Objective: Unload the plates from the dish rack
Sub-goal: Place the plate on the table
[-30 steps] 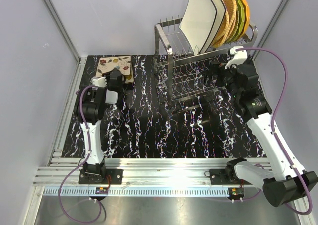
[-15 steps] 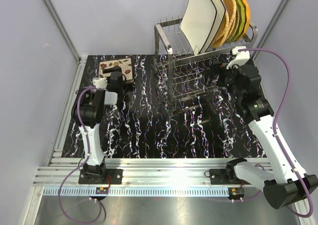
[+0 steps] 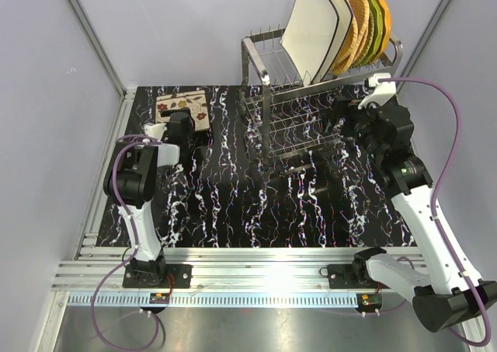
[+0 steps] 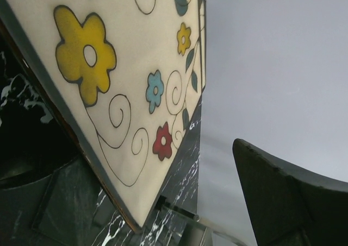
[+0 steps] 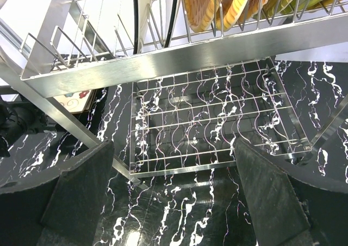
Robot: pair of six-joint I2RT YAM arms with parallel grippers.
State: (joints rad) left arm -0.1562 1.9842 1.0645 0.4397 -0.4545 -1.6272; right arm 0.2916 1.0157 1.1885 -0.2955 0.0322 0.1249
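- presently, left gripper [image 3: 183, 120]: jaws spread wide and gripping nothing; both fingers show in the wrist view, with the plate edge between them.
- flower-patterned square plate [image 4: 122, 88]: lies on top of another plate on the black marbled tabletop [image 3: 233, 204] at the far left, just beside the left gripper, out of the rack.
- right gripper [image 5: 174, 202]: jaws wide apart and empty, pointing at the rack's bare lower tier from the right side.
- dish rack [image 3: 256, 57]: two-tier silver wire rack at the far middle of the table.
- plates left in the upper tier, all on edge between the prongs: cream square plates [image 3: 314, 26], woven orange-tan plates [image 3: 353, 29], green scalloped plate [image 3: 378, 18], with an orange one at the far right end.
- step in hand, as judged: one plate is set down and let go, and the right arm is waiting by the rack.
- next move, as judged: bring the left gripper back onto the flower-patterned plate on the table, while the right gripper stays by the rack.
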